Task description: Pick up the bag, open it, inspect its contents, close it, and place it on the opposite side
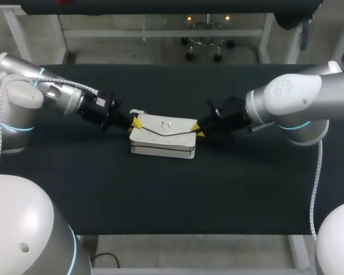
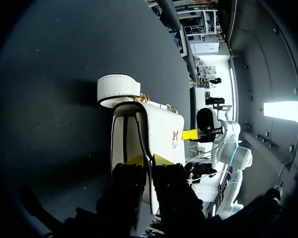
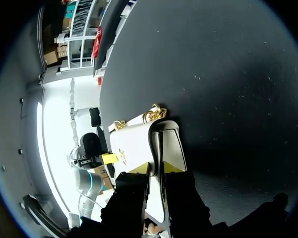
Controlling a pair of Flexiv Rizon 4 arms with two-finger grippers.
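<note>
A white bag with a closed flap and a gold ring clasp lies at the middle of the black table. My left gripper is shut on its left end and my right gripper on its right end. In the left wrist view the bag has the side edge of its flap pinched in the gripper, and a rolled white strap lies ahead. In the right wrist view the gripper clamps the other end of the bag, beside gold chain links.
The black tabletop stretches wide on all sides of the bag. Its front edge runs across the near side. Both arms come in low from the two sides.
</note>
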